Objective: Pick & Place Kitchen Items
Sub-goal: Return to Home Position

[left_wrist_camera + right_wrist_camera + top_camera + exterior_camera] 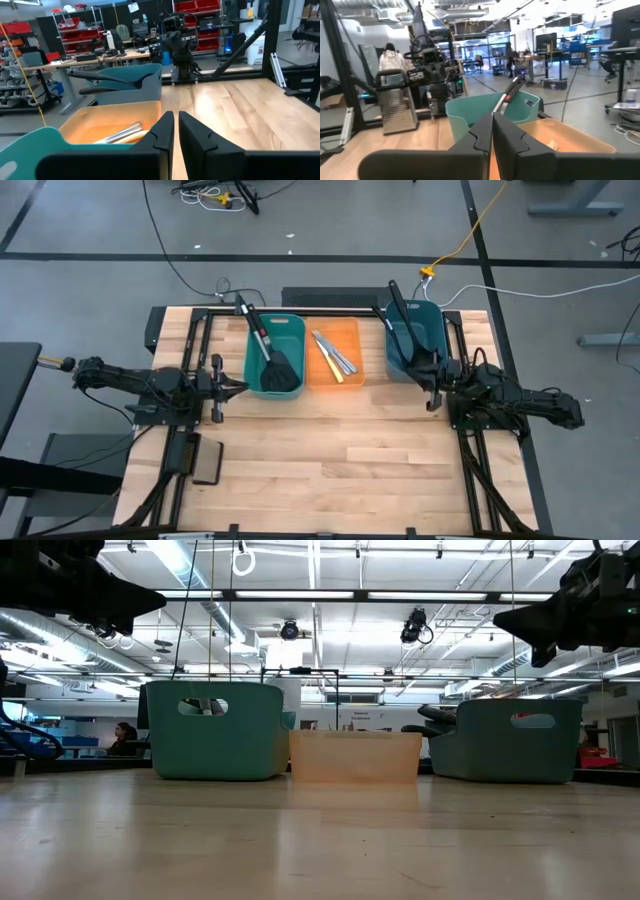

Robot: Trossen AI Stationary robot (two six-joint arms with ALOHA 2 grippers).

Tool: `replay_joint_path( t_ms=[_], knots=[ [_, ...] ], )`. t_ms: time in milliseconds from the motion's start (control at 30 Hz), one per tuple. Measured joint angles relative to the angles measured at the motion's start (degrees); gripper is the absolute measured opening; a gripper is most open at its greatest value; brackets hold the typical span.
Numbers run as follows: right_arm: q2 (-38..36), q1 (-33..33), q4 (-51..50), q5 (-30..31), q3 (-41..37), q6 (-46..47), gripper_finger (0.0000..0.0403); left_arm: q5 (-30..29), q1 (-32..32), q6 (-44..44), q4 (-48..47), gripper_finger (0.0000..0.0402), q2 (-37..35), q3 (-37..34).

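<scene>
From above, only a box grater stands loose on the table [340, 450]. Everything else visible sits in three bins lined along the far edge, so only the grater seems left to sort. The left teal bin [288, 338] holds a black spatula [282, 376]; whether one or two cannot be told. The orange bin [352, 330] holds two silver knives [342, 358] and one yellow knife [326, 358]. The right teal bin [430, 330] holds black ladles [399, 315], their count unclear. The left gripper [236, 388] hovers toward the left edge and the right gripper [432, 387] toward the right edge, each just beside its teal bin. The grater stands at the left, in front of the left arm. The low view shows two teal bins flanking one orange bin. In the left wrist view the fingers are drawn almost together and hold nothing. In the right wrist view the fingers are closed and empty.
</scene>
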Motion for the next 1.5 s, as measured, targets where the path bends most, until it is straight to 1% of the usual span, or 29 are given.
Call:
replay_joint_path(
  t_ms=[100,1500],
  knots=[
    [0.0,0.0,-0.1,0.9,0.0,0.0,0.0021,0.0,0.0,-1.3,0.0,0.0032,0.0,0.0],
    [0.0,0.0,-0.1,0.9,0.1,0.0,0.0022,0.0,0.0,-1.1,-0.1,0.0032,0.0,0.0]
  ],
)
